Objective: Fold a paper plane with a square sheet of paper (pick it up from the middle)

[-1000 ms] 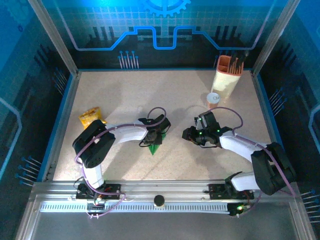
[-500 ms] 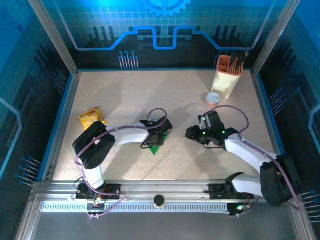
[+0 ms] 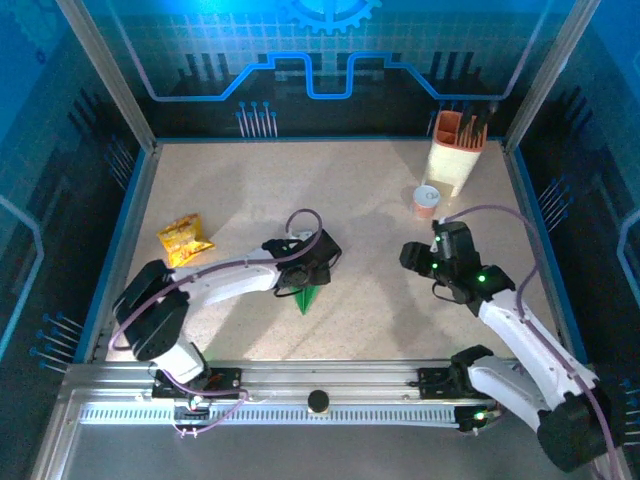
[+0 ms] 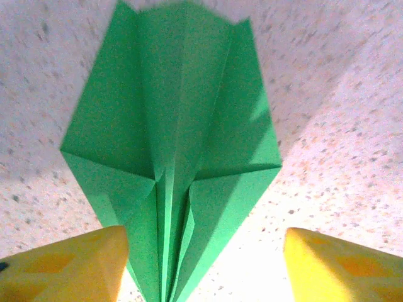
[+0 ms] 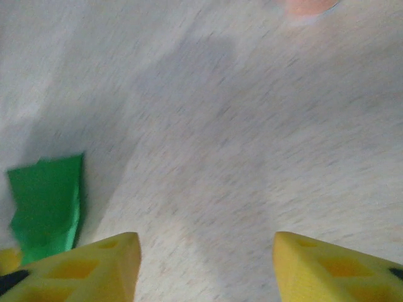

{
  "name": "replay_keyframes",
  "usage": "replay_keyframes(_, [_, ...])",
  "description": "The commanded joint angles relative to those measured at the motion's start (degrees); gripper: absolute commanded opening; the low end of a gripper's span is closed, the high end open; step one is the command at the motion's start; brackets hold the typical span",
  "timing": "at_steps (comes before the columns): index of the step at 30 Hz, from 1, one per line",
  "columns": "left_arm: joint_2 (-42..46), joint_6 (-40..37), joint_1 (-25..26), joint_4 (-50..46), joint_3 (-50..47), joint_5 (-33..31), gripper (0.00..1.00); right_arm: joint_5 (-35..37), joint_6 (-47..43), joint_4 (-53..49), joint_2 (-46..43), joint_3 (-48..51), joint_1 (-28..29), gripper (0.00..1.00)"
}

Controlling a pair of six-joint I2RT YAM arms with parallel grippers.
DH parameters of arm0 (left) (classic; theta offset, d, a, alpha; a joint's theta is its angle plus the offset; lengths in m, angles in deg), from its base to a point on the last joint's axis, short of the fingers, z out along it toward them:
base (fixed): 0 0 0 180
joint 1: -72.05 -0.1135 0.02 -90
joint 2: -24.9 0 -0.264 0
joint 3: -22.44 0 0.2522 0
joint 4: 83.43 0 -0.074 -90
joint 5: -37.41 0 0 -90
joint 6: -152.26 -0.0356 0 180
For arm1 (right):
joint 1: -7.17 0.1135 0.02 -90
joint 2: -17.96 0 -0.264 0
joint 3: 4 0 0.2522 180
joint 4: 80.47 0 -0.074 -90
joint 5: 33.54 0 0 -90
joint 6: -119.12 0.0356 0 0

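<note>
The paper plane (image 4: pixel 173 138) is a slim bright-green dart with a centre crease, lying flat on the speckled table (image 3: pixel 240 190). In the top view the paper plane (image 3: pixel 307 298) sticks out toward the near side from under my left gripper (image 3: pixel 312 278). The left gripper (image 4: pixel 204 270) is open just above it. Its yellow fingers (image 4: pixel 63 267) stand wide apart, the narrow end of the dart lying between them close to the left finger. My right gripper (image 3: pixel 412 257) hovers open to the right, well apart from the plane. Between the right gripper's (image 5: pixel 206 267) fingers there is bare table, with the green paper (image 5: pixel 47 204) at far left.
A yellow-orange snack packet (image 3: pixel 184 238) lies at the left. A small orange cup (image 3: pixel 427 201) and a tall cream-and-orange holder (image 3: pixel 455 150) with tools stand at the back right. Blue-rimmed walls (image 3: pixel 128 215) enclose the table.
Both grippers have opened. The left one has let go of the green plane, and its elbow has swung left. The right arm has pulled back to the right, away from the plane.
</note>
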Motion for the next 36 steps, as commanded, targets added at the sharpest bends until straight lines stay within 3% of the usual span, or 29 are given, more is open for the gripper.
replay_keyframes(1, [6.1,-1.5,-0.1,-2.7,-1.5,-11.2,0.77,18.0,-8.3,-2.7,-3.0,-1.4,-2.2,0.68])
replay_keyframes(2, [7.6,-2.9,-0.7,-3.1,-2.0,-14.5,0.84,21.1,-11.3,0.4,-3.6,-0.1,-2.7,0.71])
replay_keyframes(3, [9.1,-3.8,-1.6,-3.5,-2.7,-17.9,0.99,22.8,-15.0,4.6,-3.8,1.8,-3.6,0.74])
replay_keyframes(5, [12.2,-7.1,-5.1,-1.9,-5.2,-23.3,1.00,23.4,-22.4,15.1,-2.4,6.2,-6.8,0.75])
replay_keyframes(7, [15.0,-11.5,-11.2,0.8,-7.9,-24.1,1.00,21.4,-28.0,24.2,1.7,9.2,-11.0,0.75])
replay_keyframes(11, [17.7,-21.7,-23.4,6.3,-11.8,-26.5,1.00,18.5,-30.9,37.8,10.9,12.1,-18.2,0.76])
replay_keyframes(13, [18.9,-31.5,-27.9,17.2,-17.2,-27.1,1.00,9.4,-29.5,44.9,14.4,13.9,-22.6,0.74])
replay_keyframes(15, [20.3,-39.5,-31.1,29.7,-23.1,-26.8,1.00,7.1,-28.8,55.9,17.8,17.3,-23.5,0.74])
replay_keyframes(18, [20.9,-46.7,-35.3,47.3,-31.4,-21.0,1.00,0.0,-34.0,71.5,22.6,21.3,-21.6,0.73])
replay_keyframes(20, [19.7,-49.2,-37.6,55.5,-34.5,-17.0,1.00,0.2,-37.2,67.4,23.3,19.0,-18.6,0.73])
replay_keyframes(23, [16.0,-50.8,-39.5,64.4,-36.7,-15.1,1.00,1.0,-41.9,68.7,24.0,19.1,-14.6,0.72])
replay_keyframes(26, [10.2,-50.6,-40.7,80.4,-39.9,-13.3,1.00,0.0,-45.2,70.8,23.5,20.8,-11.5,0.73])
replay_keyframes(27, [9.1,-50.8,-41.1,83.7,-40.3,-10.0,1.00,-2.2,-43.5,71.5,22.9,21.3,-11.3,0.73])
replay_keyframes(29, [6.7,-51.2,-41.8,82.8,-38.9,-4.6,1.00,-6.8,-40.6,77.8,24.1,23.1,-11.6,0.75])
replay_keyframes(31, [2.7,-53.5,-42.1,88.4,-39.1,-1.6,1.00,-3.6,-42.1,83.1,29.0,23.2,-10.0,0.77])
replay_keyframes(32, [4.4,-51.7,-42.5,84.1,-38.8,-0.3,1.00,-2.3,-42.5,86.5,32.2,23.3,-9.6,0.77])
replay_keyframes(34, [2.9,-50.7,-44.7,89.2,-41.4,5.3,1.00,0.7,-40.9,93.4,38.0,23.5,-10.2,0.80])
replay_keyframes(35, [-0.7,-52.1,-44.9,97.3,-42.9,5.4,1.00,4.4,-40.6,93.6,39.0,22.7,-9.6,0.82])
replay_keyframes(36, [-0.1,-51.3,-44.9,98.5,-44.0,5.5,1.00,6.6,-39.6,88.2,37.9,20.9,-9.5,0.83])
